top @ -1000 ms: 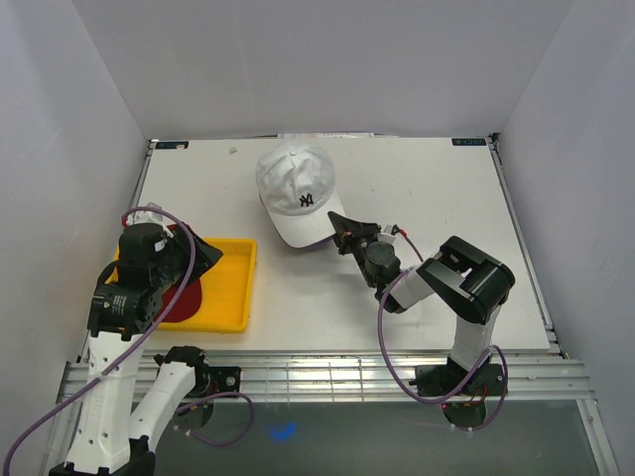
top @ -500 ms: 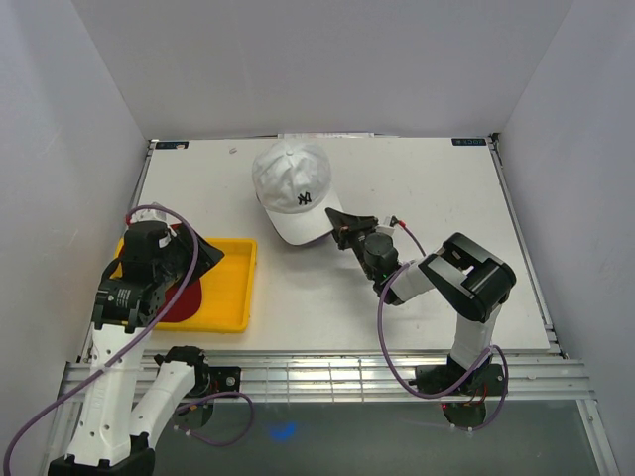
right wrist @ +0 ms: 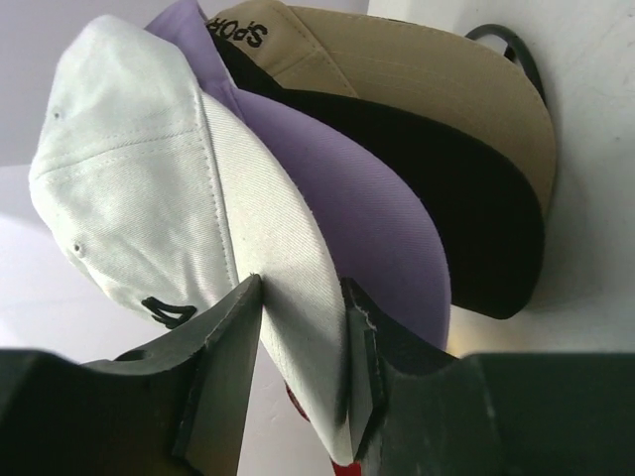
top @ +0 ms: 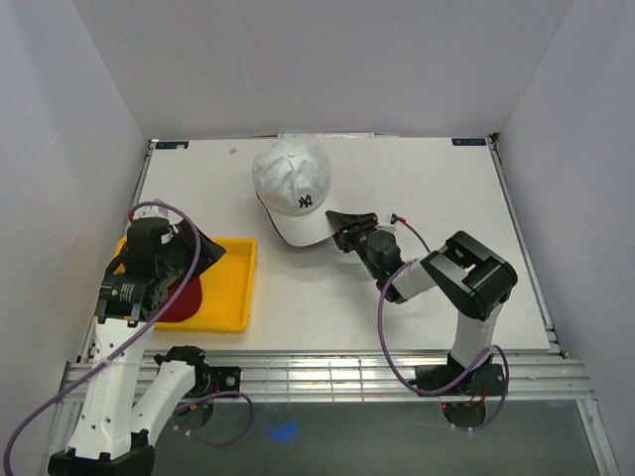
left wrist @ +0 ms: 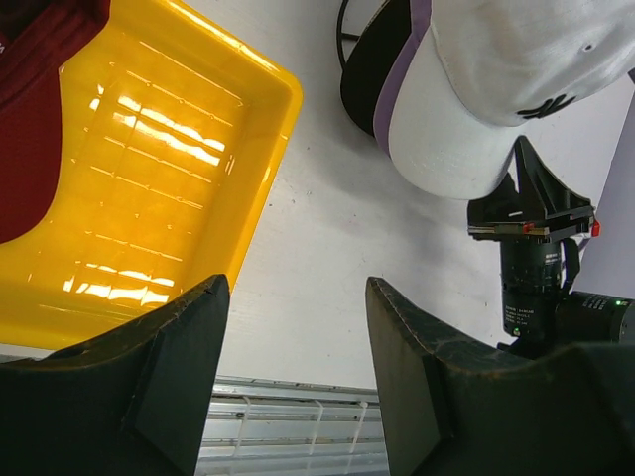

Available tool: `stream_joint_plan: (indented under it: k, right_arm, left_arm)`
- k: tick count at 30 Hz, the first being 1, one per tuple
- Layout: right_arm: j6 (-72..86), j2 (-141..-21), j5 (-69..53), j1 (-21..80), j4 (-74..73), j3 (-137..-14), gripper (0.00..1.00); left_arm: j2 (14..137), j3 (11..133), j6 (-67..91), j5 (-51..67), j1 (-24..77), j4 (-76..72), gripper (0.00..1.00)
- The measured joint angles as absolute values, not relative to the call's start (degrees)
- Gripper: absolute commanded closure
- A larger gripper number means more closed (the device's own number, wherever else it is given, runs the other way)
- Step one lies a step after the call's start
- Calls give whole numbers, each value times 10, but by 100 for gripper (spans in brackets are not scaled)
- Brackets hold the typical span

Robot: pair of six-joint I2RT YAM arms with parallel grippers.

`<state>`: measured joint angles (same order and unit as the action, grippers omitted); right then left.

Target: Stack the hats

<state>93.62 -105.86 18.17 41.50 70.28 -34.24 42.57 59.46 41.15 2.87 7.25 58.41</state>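
**Tray** (top: pixel 230 286): yellow, rectangular, on the table (top: pixel 427 178). It is the reference point for every entry below.

**Red cap** (top: pixel 185 297): dark red. It lies inside the tray at its left end and is partly hidden by the left arm.

**Left gripper** (left wrist: pixel 295 297): hangs above the tray's right rim. The fingers are spread wide with nothing between them, and they touch neither tray nor cap.

**White cap** (top: pixel 291 183): has a dark logo on the front. It sits on the table beyond the tray's far right corner, clear of the tray, and is the top cap of a nested pile. Its brim points toward the right arm.

**Lavender cap** (right wrist: pixel 372 208): directly beneath the white cap, with its brim fanned out past the white brim.

**Black cap** (right wrist: pixel 451 198): next one down, under the lavender cap.

**Tan cap** (right wrist: pixel 427 69): lowest cap in view, with dark lettering on its front.

**Stand** (right wrist: pixel 523 58): black wire. Only an arc of it shows behind the tan brim, so I cannot tell how the pile rests on it.

**Right gripper** (right wrist: pixel 303 297): to the right of the tray, at the near edge of the pile. Its fingers straddle the edge of the white cap's brim without gripping it.
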Motion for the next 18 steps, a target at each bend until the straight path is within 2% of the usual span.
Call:
stream_joint_plan:
  k: [5, 10, 14, 18]
  right_arm:
    - [916, -1059, 169, 413, 692, -338, 53]
    - [908, -1058, 163, 412, 691, -336, 54]
    - [906, -1055, 161, 412, 687, -336, 61]
    - [905, -1041, 157, 412, 663, -336, 74]
  left_arm:
    - [430, 595, 411, 31, 72, 582, 32]
    - [431, 595, 411, 32, 72, 582, 32]
    - [431, 595, 412, 32, 72, 582, 32]
    - [431, 595, 412, 33, 72, 581, 32]
